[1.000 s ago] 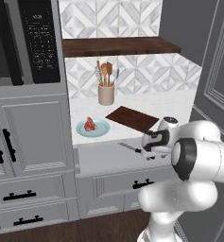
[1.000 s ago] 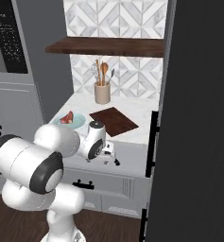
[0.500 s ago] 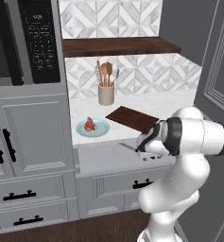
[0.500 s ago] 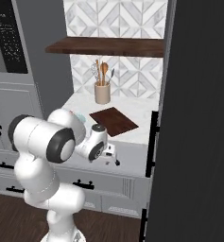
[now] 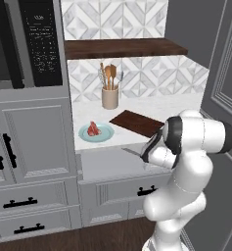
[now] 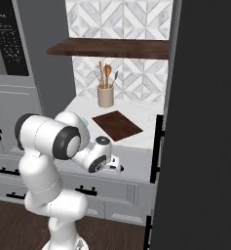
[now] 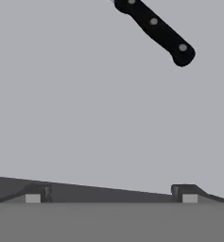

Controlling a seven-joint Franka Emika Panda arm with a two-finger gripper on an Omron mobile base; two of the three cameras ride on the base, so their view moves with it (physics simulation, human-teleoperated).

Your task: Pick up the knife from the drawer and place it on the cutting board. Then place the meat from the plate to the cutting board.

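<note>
It was a home kitchen, rendered rather than real. A white counter [image 5: 151,105] ran under a backsplash of grey-and-white geometric tile [image 5: 112,19], with a long dark wooden wall shelf [image 5: 122,48] fixed across it. Toward the counter's back edge stood a crock of wooden utensils [image 5: 109,93]. Light-grey panelled cabinets [image 5: 32,137] with black bar handles filled the left side, a black built-in oven panel [image 5: 41,44] above them. A cutting board [image 5: 137,122] and a plate [image 5: 96,132] lay on the counter.
</note>
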